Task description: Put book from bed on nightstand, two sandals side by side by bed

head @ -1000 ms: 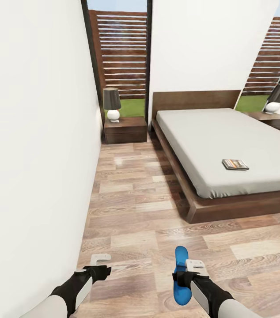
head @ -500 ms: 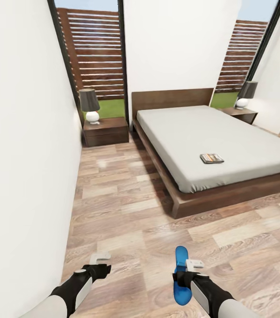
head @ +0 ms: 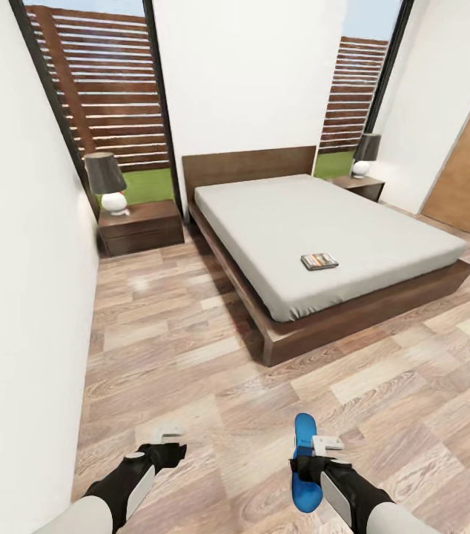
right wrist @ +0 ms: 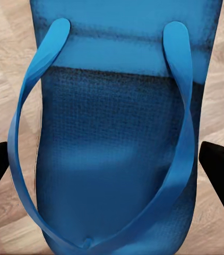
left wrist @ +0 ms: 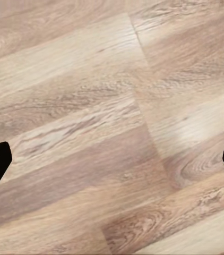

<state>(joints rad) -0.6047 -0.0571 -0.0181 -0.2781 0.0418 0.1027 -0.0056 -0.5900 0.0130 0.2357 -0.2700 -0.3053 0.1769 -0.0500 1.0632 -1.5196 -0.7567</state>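
While the right gripper (head: 303,463) pinches the sandal (head: 303,461) at lower centre, it may slip; left gripper (head: 167,439) spread, empty.

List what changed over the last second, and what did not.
The head camera swung to the right: the bed, the book on it and the near nightstand slid left in the picture, and a brown door came into sight. Nothing was picked up or let go. The right gripper still carries the blue sandal; the left gripper stays empty over the floor.
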